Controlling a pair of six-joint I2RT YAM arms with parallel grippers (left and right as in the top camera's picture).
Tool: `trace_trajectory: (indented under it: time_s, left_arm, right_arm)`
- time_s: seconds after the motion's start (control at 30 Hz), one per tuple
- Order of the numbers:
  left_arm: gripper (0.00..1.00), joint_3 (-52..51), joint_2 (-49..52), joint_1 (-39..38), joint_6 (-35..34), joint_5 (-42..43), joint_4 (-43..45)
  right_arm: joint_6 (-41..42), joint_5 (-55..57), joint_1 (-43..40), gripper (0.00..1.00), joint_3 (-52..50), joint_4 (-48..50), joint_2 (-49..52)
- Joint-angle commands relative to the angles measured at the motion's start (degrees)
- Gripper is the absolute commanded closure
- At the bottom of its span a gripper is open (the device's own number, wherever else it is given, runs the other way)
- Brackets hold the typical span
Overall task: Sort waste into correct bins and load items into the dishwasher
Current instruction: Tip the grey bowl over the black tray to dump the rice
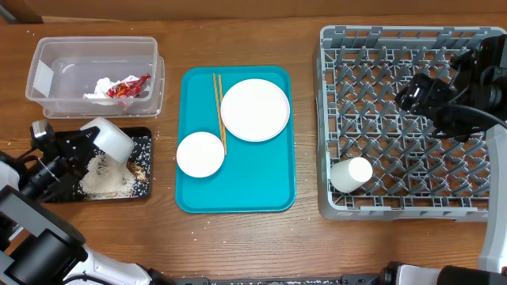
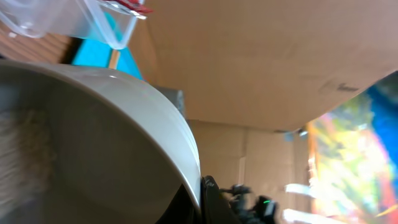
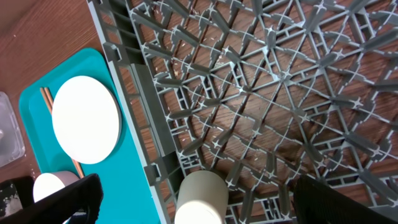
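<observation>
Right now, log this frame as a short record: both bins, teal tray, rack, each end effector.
tub: napkin and wrapper inside
black tray: rice piled in it
left end effector: shut on a bowl, tipped over the black tray
teal tray: plate, second bowl, chopsticks
rack: one cup upside down, near the corner
right end effector: open, empty, above the rack
</observation>
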Motion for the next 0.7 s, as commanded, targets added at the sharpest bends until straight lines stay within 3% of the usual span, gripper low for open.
trace_trajectory:
  time_s: [0.0,0.5,0.67]
  left_arm:
    - [0.96,-0.1,-0.5,0.2,-7.9,5.0,0.0]
    - [0.96,-0.1,-0.6,0.3,-7.7,5.0,2.3]
    - [0.96,1.6,-3.1,-2.0,4.4,2.1,-4.3]
  right_arm:
    - [-0.4,-0.1,0.0,0.0,1.5,0.2,-0.3]
    - [-0.4,-0.1,0.0,0.0,1.5,-0.2,-0.3]
    - [-0.5,0.0,0.0,0.0,1.5,-0.1,-0.3]
